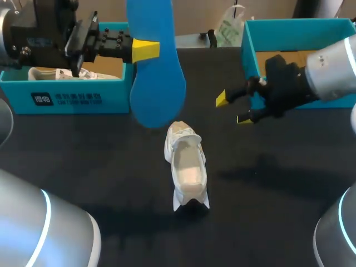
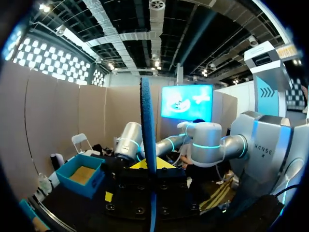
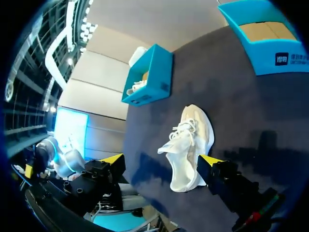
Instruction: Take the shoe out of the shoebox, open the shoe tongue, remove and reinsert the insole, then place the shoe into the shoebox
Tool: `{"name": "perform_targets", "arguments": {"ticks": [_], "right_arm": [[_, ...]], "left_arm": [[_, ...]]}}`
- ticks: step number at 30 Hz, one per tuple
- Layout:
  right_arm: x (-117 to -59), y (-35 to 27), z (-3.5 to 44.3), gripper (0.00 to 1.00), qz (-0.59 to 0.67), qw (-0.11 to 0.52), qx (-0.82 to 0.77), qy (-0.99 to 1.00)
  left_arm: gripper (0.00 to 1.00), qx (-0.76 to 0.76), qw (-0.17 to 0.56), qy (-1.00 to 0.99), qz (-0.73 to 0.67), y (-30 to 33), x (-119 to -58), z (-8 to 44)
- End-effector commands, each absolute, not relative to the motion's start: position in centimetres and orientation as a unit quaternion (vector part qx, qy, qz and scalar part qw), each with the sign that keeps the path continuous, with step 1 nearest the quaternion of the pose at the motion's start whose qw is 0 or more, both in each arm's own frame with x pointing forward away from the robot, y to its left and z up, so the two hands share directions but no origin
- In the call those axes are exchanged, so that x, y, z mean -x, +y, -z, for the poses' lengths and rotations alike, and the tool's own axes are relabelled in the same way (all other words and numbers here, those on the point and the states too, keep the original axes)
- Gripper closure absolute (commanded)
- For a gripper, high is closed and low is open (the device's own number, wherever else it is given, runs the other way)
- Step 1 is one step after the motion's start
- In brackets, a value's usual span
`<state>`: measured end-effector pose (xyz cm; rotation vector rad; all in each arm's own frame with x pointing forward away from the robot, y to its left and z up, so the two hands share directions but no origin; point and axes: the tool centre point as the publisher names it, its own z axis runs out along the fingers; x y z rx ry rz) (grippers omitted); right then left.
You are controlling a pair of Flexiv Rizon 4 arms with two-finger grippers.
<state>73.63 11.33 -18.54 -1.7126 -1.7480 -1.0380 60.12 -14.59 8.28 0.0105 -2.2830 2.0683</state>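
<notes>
Head view has the blue insole [image 1: 157,72] out of the shoe and raised over the table's back middle, pinched between the fingers of the left gripper [image 1: 146,50]. The white shoe [image 1: 187,167] lies at the middle of the table [image 1: 278,183], opening upward. The right gripper [image 1: 232,108] hovers toward the back right, jaws apart and holding nothing, just in front of the shoebox [image 1: 289,25] at that corner. Removal looks done. Carrying the insole away from the shoe toward the left box comes next, while the right gripper backs off toward the right box.
</notes>
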Motion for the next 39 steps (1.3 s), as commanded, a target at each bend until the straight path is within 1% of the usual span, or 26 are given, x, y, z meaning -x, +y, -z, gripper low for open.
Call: {"name": "perform_targets", "arguments": {"ticks": [1,4,6,16,19,20,21,23,24,25,26,27,28,37,38,39], "right_arm": [[-73.6,10.5,17.4,0.00,0.392,0.262,0.613,-0.634],[-73.6,10.5,16.8,0.00,0.398,0.282,0.603,-0.632],[-73.8,10.4,16.3,0.00,0.425,0.315,0.590,-0.610],[-73.8,10.4,16.3,0.00,0.425,0.315,0.590,-0.610],[-73.8,10.4,16.2,0.00,0.432,0.327,0.585,-0.604],[-73.9,10.3,15.9,0.00,0.437,0.334,0.585,-0.596],[-73.9,10.2,15.6,0.00,0.438,0.339,0.584,-0.593],[-74.1,10.0,14.6,0.00,0.445,0.344,0.579,-0.590],[-74.1,10.0,14.4,0.00,0.447,0.348,0.577,-0.588],[-74.2,10.0,14.0,0.00,0.446,0.351,0.576,-0.589],[-74.3,10.0,13.6,0.00,0.449,0.359,0.570,-0.587],[-74.4,10.0,13.2,0.00,0.451,0.367,0.566,-0.585],[-74.5,10.0,13.0,0.00,0.445,0.374,0.565,-0.585],[-74.5,10.0,13.0,0.00,0.445,0.374,0.565,-0.585],[-74.5,10.0,13.0,0.00,0.445,0.374,0.565,-0.585],[-74.5,10.0,13.0,0.00,0.445,0.374,0.565,-0.585]], "left_arm": [[1.00,0.068,-0.030,-0.732,-0.677,-14.9,-61.0,-7.7],[1.00,0.123,-0.060,-0.712,-0.688,-14.6,-61.6,-7.2],[1.00,0.156,-0.095,-0.721,-0.669,-14.5,-62.0,-6.3],[1.00,0.156,-0.095,-0.721,-0.669,-14.5,-62.0,-6.3],[1.00,0.232,-0.133,-0.691,-0.672,-14.3,-62.4,-6.3],[1.00,0.253,-0.142,-0.683,-0.670,-14.3,-62.5,-6.2],[1.00,0.272,-0.165,-0.685,-0.656,-14.4,-62.8,-5.9],[1.00,0.309,-0.180,-0.667,-0.654,-14.7,-63.1,-5.4],[1.00,0.324,-0.202,-0.668,-0.638,-14.9,-63.4,-5.1],[1.00,0.361,-0.224,-0.636,-0.644,-15.0,-63.5,-4.8],[1.00,0.387,-0.229,-0.619,-0.644,-15.0,-63.6,-4.4],[1.00,0.421,-0.283,-0.596,-0.622,-15.0,-63.8,-3.7],[1.00,0.421,-0.283,-0.596,-0.622,-15.0,-63.8,-3.7],[1.00,0.421,-0.283,-0.596,-0.622,-15.0,-63.8,-3.7],[1.00,0.445,-0.310,-0.597,-0.591,-15.1,-63.6,-3.6],[1.00,0.466,-0.322,-0.586,-0.579,-15.2,-63.5,-3.4]]}}
